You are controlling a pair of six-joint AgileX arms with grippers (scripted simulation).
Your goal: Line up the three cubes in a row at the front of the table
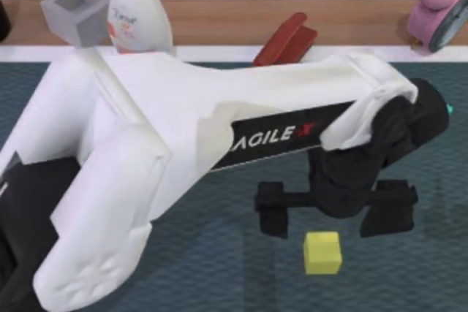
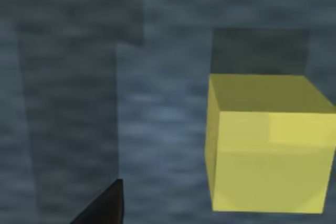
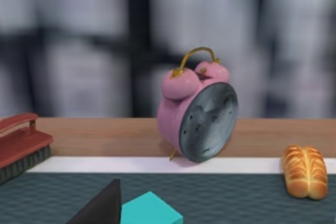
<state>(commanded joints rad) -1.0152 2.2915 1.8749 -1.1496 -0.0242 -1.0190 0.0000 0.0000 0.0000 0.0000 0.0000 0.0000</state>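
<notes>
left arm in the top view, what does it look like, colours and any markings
The left arm has bulky white rounded shell segments with a black panel along its side carrying white "AGILE" lettering and a red X mark. Its wrist section is black, ending in a black hand with two blocky black fingers. No cables show.

The left arm (image 1: pixel 183 137) reaches from the lower left across the middle of the top view, white links stretched out and black wrist bent downward. Its end effector (image 1: pixel 333 213) points down with both fingers spread wide apart, gripping nothing. The right arm cannot be seen from above; only a dark finger (image 3: pixel 102 208) shows in its wrist view.
</notes>
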